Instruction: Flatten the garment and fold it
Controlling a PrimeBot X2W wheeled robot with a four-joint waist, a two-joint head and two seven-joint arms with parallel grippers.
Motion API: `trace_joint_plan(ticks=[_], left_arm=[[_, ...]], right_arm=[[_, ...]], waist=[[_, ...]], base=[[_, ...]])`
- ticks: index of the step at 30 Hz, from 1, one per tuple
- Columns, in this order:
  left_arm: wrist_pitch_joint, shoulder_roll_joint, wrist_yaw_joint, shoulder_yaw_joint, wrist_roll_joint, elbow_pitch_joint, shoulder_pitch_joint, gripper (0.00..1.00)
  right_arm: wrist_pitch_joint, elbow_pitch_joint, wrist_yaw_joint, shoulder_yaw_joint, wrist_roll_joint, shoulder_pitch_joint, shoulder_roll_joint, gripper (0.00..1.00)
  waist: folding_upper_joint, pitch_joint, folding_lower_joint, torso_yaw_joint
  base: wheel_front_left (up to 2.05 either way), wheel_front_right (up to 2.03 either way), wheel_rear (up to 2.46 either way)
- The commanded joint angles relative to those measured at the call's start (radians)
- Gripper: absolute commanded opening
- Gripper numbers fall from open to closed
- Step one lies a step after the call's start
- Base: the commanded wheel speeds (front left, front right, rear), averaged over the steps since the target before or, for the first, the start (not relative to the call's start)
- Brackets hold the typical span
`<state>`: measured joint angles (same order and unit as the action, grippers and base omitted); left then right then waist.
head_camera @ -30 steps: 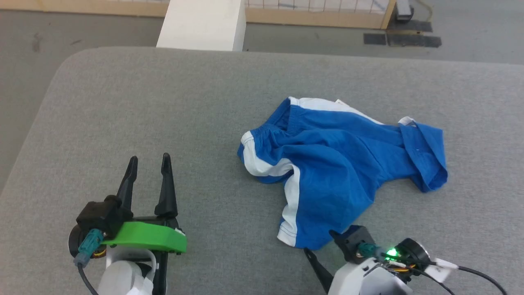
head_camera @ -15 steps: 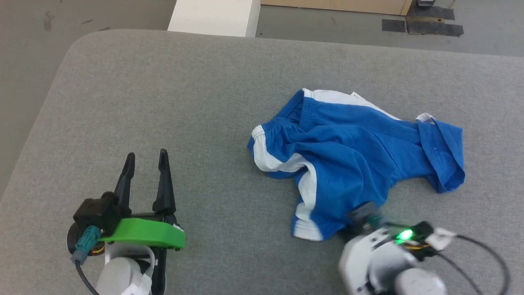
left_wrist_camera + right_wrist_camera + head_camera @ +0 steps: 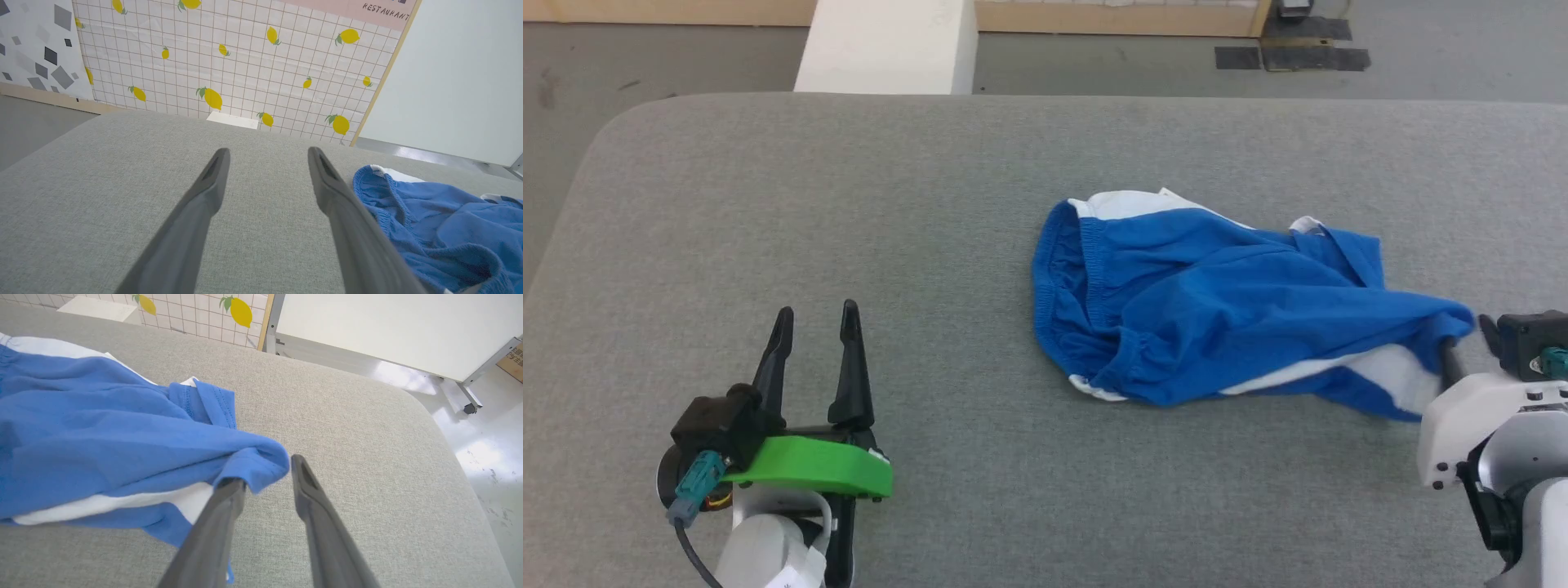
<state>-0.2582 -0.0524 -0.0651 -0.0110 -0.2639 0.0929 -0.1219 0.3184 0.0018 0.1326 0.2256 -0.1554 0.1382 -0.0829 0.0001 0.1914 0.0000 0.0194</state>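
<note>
The bright blue soft fabric shorts with white edge bands [image 3: 1225, 310] lie crumpled on the right half of the grey cloth-covered table [image 3: 849, 204], with one leg stretched to the right. The right gripper [image 3: 265, 469], its fingers only a little apart, is opening, with the hem of this leg over one finger. The left gripper [image 3: 267, 152] is spread wide and holds nothing. Behind the table is a white tiled wall with yellow lemons [image 3: 245, 61].

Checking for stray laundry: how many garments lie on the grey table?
1. The blue shorts lie right of centre on the grey table, one end at the right gripper. Another could hide underneath.
</note>
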Motion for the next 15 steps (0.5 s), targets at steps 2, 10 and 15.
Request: trace_joint_plan(ticks=[2,10,15], left_arm=[[-0.004,0.002,-0.006,0.001,0.013,0.005,-0.013,1.00],[-0.004,0.002,-0.025,-0.028,0.023,0.014,-0.002,1.00],[-0.004,-0.006,-0.051,-0.121,0.047,0.053,-0.007,1.00]], right_arm=[[-0.033,0.019,-0.002,0.014,0.015,0.010,0.013,1.00],[-0.200,-0.054,-0.002,0.159,0.152,-0.103,0.032,1.00],[-0.306,-0.081,-0.002,0.066,0.214,-0.164,0.032,1.00]], waist=[[-0.0001,-0.003,0.0000,-0.017],[-0.0001,-0.029,0.0000,-0.049],[-0.0001,-0.038,0.0000,-0.067]], base=[[0.00,0.00,0.00],[0.00,0.00,0.00],[0.00,0.00,0.00]])
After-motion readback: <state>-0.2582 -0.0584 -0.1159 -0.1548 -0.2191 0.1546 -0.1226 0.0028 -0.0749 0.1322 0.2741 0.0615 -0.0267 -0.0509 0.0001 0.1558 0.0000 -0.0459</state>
